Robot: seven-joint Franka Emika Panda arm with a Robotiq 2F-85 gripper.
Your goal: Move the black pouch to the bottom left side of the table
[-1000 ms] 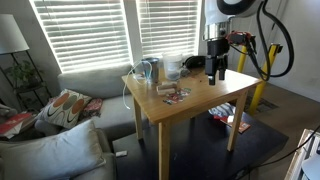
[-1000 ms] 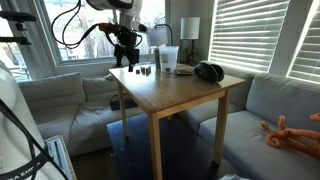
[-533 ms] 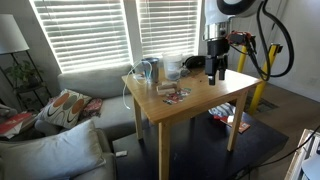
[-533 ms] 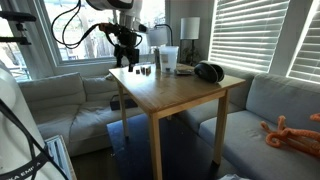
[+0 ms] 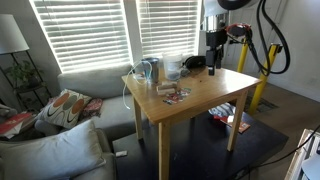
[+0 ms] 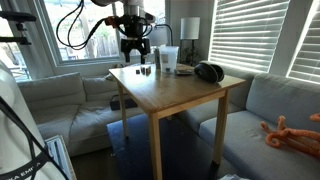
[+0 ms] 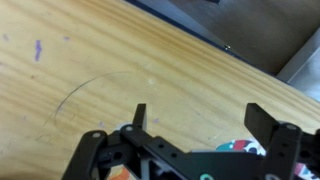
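Note:
The black pouch (image 5: 194,62) lies at the far edge of the light wooden table (image 5: 200,102), beside the cups; it also shows in an exterior view (image 6: 208,71) near a far corner. My gripper (image 5: 213,60) hangs open and empty above the table's near side, across from the pouch and well apart from it; it also shows in an exterior view (image 6: 137,52). In the wrist view the open gripper (image 7: 200,122) looks down on bare table wood (image 7: 120,60). The pouch is out of the wrist view.
A small colourful packet (image 5: 172,93) lies mid-table and peeks out under the jaws in the wrist view (image 7: 240,148). Plastic cups (image 5: 150,70) (image 6: 168,60) stand at the back edge. A grey sofa (image 5: 90,95) adjoins the table. Yellow stand (image 5: 262,85) behind.
My gripper has risen and shifted a little in from the table's near side, still open. The pouch and the other things have not moved.

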